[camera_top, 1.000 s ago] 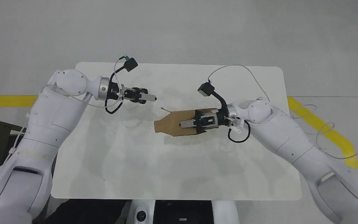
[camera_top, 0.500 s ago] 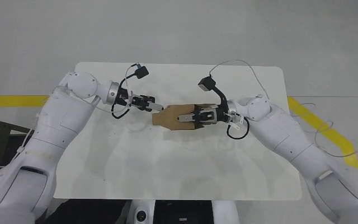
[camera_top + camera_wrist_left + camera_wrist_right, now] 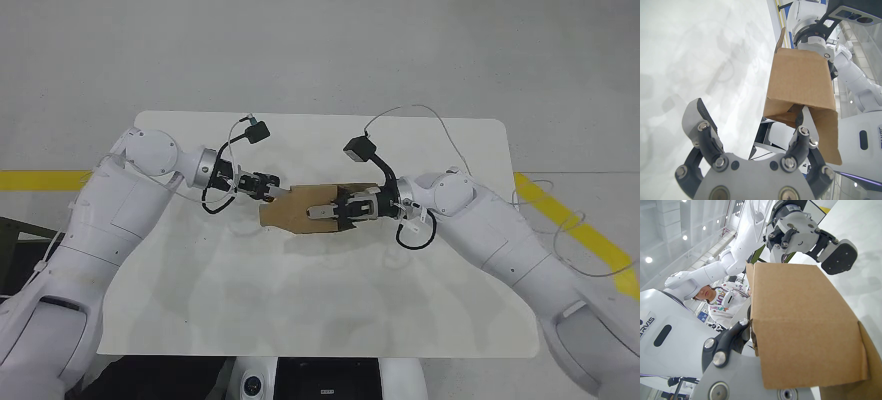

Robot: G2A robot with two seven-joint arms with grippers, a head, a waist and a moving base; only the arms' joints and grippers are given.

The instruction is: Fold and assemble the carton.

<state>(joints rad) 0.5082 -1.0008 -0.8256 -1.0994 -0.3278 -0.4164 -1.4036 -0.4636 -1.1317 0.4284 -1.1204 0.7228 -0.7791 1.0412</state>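
Mid-frame, right gripper (image 3: 322, 212) clamps the carton (image 3: 290, 205); the spread left gripper (image 3: 751, 106) has one finger inside its open end.

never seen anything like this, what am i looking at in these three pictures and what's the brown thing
This is a two-armed robot working at a white table. The top view looks down from a camera above its arms. The other two pictures come from a camera on each wrist, so each shows that arm's own gripper up close. The brown thing is a cardboard carton, partly opened into a tube. The right gripper is clamped on one end and holds it. The left gripper is open at the other end, with one finger poked just inside the opening.
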